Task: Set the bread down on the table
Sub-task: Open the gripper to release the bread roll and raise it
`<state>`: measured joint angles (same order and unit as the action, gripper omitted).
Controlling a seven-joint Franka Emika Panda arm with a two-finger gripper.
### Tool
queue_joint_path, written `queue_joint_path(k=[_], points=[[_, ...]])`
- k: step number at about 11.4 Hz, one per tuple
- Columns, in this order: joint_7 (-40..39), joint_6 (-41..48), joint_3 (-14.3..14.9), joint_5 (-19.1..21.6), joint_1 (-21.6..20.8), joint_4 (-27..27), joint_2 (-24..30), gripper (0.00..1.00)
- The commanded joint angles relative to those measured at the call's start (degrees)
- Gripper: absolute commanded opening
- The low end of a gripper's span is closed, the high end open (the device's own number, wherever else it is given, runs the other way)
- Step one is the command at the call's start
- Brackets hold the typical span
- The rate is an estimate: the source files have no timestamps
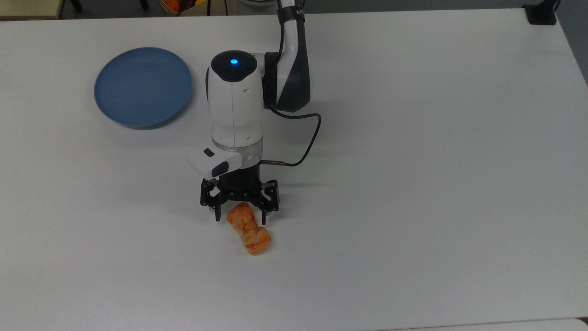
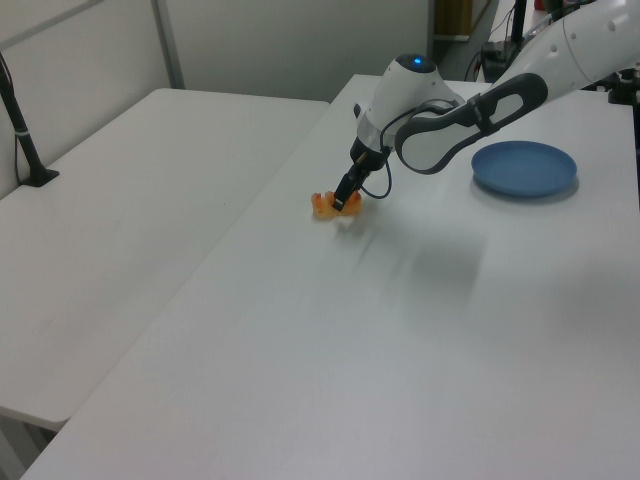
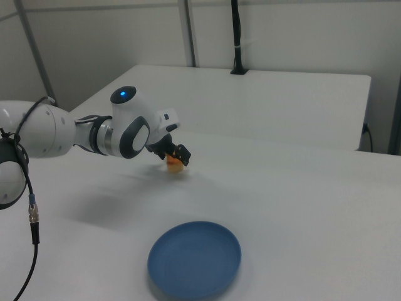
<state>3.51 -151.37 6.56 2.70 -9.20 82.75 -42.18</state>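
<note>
The bread [image 1: 249, 229] lies on the white worktop [image 1: 436, 184], tilted diagonally in the top view, well apart from the blue plate [image 1: 143, 86]. The gripper [image 1: 239, 213] sits low over the roll's upper end with its fingers [image 1: 217, 214] spread wide on either side, gripping nothing. This looks like the release step, with the placing itself all but done. The next move calls for a straight lift, so that neither finger drags or rolls the pastry on the way up.

Whether the fingertips touch the crust is hard to judge from the top view. In the left view the gripper [image 2: 343, 200] covers part of the bread [image 2: 322, 205]; in the right view the fingers hide the upper part of the bread [image 3: 173, 164].
</note>
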Motion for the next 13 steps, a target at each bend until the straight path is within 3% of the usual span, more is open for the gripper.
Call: queue_joint_path(k=[1, 4, 7, 13], points=[[0.4, -0.7, -0.1, 0.1, -0.1, -0.7, -0.4, 1.0], [0.4, 0.1, -0.1, 0.2, -0.2, -0.3, 2.1, 1.0], [0.5, 1.2, -0.1, 0.3, -0.4, 5.8, 8.5, 1.0], [-0.2, 31.6, 0.3, 0.0, 0.4, 6.2, 22.5, 1.0]])
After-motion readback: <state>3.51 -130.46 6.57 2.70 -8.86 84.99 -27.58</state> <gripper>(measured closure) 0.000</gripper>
